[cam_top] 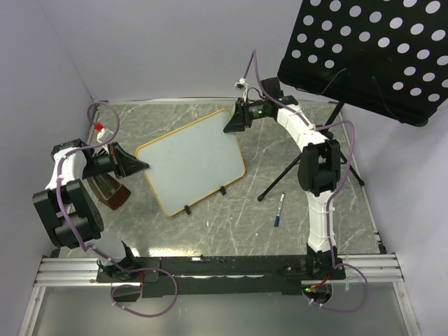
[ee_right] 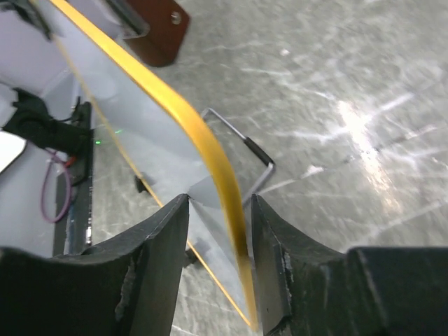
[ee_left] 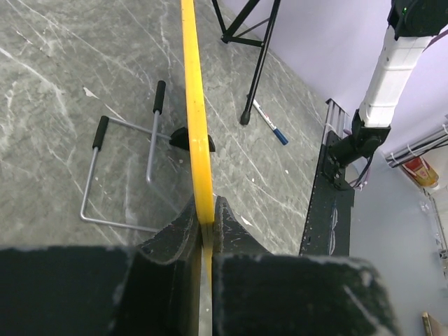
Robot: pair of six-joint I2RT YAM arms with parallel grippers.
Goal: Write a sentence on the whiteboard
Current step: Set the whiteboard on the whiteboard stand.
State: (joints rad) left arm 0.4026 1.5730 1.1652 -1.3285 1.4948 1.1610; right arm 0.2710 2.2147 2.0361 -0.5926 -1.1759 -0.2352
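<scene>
Whiteboard [cam_top: 192, 164], we see, has a white face, thin orange frame, rounded corners; left end effector [cam_top: 145, 166] clamps its edge; right end effector [cam_top: 230, 126] straddles a corner, jaws parted.

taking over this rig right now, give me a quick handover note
Left gripper: shut on the left edge of the whiteboard.
Right gripper: jaws open, straddling the board's far right corner, with a gap beside the frame.
Marker: lying on the table to the right of the board, in neither gripper.
Done: the board's left edge is gripped. No writing shows on the board's face from above.
Left: take the marker and write on the board.
</scene>
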